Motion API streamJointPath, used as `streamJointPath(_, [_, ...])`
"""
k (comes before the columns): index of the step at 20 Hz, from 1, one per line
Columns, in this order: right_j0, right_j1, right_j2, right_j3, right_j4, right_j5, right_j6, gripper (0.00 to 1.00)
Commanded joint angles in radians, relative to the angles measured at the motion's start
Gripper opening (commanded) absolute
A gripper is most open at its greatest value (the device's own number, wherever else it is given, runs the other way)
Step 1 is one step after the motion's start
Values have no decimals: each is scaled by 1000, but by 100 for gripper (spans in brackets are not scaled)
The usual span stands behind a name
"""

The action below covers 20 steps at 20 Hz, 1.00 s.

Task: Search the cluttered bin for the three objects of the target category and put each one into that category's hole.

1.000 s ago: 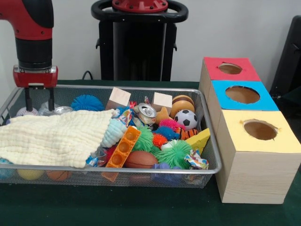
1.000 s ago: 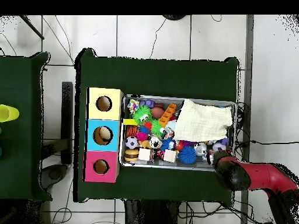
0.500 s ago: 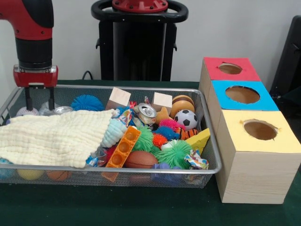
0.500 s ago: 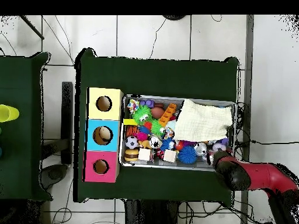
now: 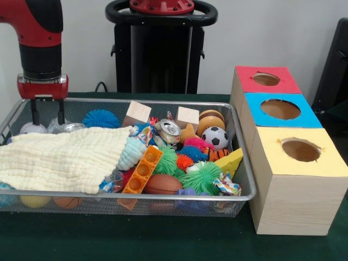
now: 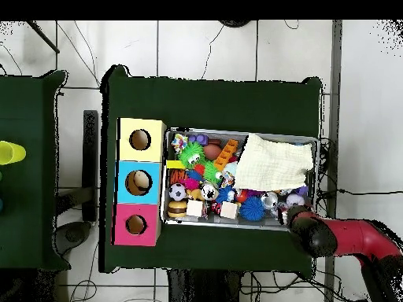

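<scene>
The silver wire mesh bin (image 5: 163, 102) is full of toys, and a cream cloth (image 5: 60, 157) covers its left half. My gripper (image 5: 48, 120) hangs open and empty over the bin's far left corner, its tips just above a clear plastic thing (image 5: 54, 126) that may be a bottle. A clear plastic piece with a blue label (image 5: 111, 182) peeks out under the cloth's front edge. The red-topped box's hole (image 5: 266, 79) is at the far right. In the overhead view the arm (image 6: 338, 236) hides the gripper at the bin's (image 6: 240, 131) lower right corner, and the red box's hole (image 6: 136, 225) is at lower left.
A silver can (image 5: 169, 130) lies mid-bin and another can top (image 5: 72, 127) shows near the gripper. Wooden blocks (image 5: 137, 112), spiky balls (image 5: 202, 176), a soccer ball (image 5: 216, 137) and an orange brick (image 5: 143, 169) crowd the bin. The blue-topped (image 5: 280, 109) and yellow-topped (image 5: 300, 150) boxes stand nearer the front-view camera.
My gripper has shifted slightly over the bin's far left corner. Nothing else has moved.
</scene>
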State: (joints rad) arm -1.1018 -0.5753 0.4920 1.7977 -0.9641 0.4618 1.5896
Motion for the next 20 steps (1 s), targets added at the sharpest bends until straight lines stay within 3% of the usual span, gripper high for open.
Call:
streamJointPath(1, [-6,116,-38,-43,-58,182,-277,100])
streamJointPath(20, [-8,206,-55,-76,-136,47,-190,100])
